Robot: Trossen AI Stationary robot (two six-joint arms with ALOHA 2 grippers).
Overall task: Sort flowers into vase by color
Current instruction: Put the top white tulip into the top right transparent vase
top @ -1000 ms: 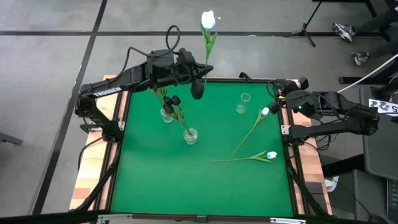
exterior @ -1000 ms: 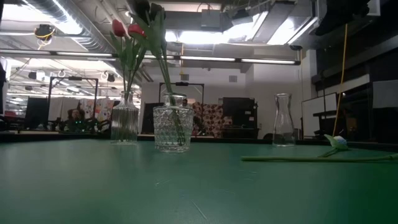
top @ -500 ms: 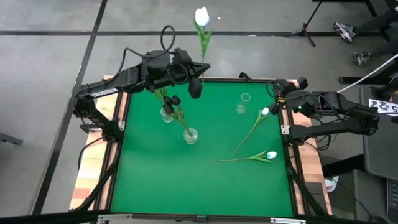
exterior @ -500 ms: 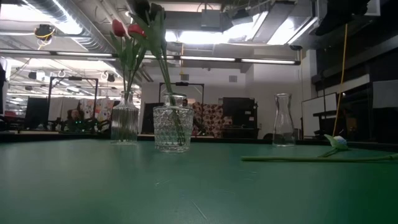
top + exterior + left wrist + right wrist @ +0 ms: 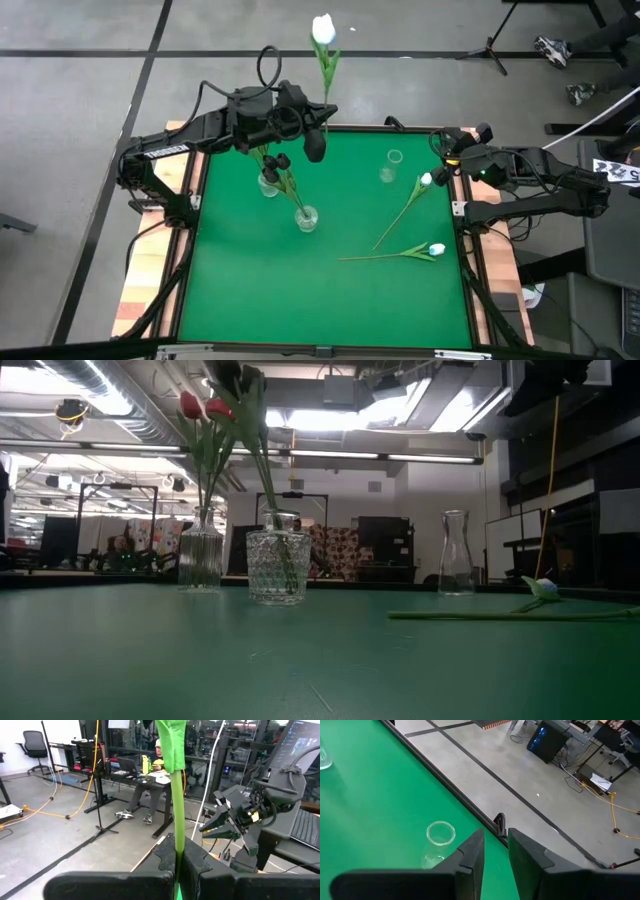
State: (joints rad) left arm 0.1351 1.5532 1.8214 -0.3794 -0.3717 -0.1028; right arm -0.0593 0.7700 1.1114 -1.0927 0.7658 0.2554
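Readable text: one brand mark

White letters reading "TROSSEN" run along the dark upper link of the left robot arm (image 5: 165, 150) in the high view; the tag at that view's right edge is illegible.

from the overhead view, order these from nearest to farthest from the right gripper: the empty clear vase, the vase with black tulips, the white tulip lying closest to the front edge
Measured from the right gripper, at the table's back right corner:
1. The empty clear vase, just left of it near the back edge.
2. The white tulip, lying toward the front on the right side.
3. The vase with black tulips, mid-table, left of centre.
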